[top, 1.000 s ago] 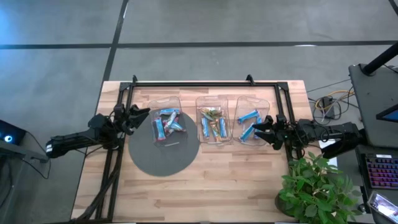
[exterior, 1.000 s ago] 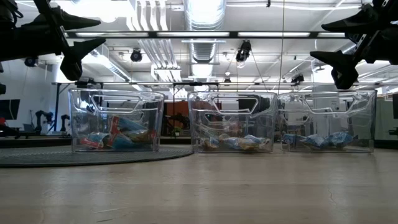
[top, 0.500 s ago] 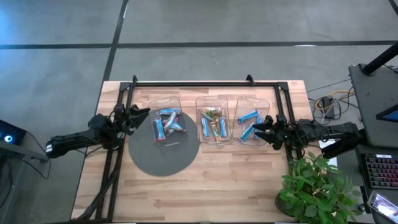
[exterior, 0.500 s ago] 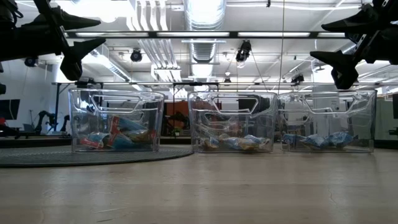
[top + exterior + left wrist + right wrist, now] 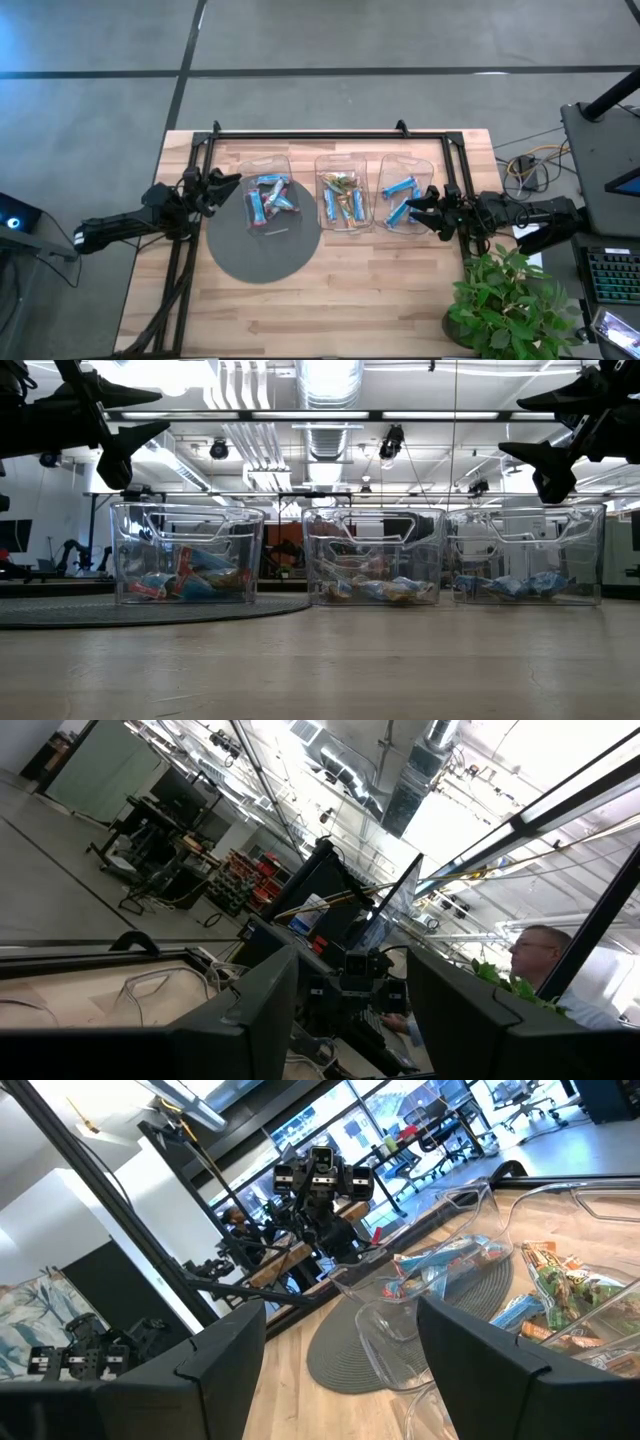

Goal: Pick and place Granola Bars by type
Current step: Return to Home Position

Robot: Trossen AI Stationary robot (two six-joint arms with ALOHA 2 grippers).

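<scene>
Three clear bins stand in a row on the table. The left bin point(image 5: 268, 204) holds blue bars with one red one point(image 5: 187, 565). The middle bin point(image 5: 343, 194) holds mixed blue and green/tan bars point(image 5: 340, 183). The right bin point(image 5: 405, 194) holds blue bars point(image 5: 400, 187). My left gripper point(image 5: 228, 183) is open, raised beside the left bin's left side, holding nothing. My right gripper point(image 5: 420, 210) is open, raised at the right bin's right side, holding nothing. In the low view both hang above bin height, left gripper point(image 5: 140, 415) and right gripper point(image 5: 530, 425).
A dark round mat point(image 5: 262, 240) lies under the left bin. A black frame point(image 5: 330, 134) runs along the table's far edge and left side. A potted plant point(image 5: 505, 305) stands at the near right corner. Bare wood point(image 5: 350, 290) lies toward the near edge. A person point(image 5: 545, 960) shows beyond the table.
</scene>
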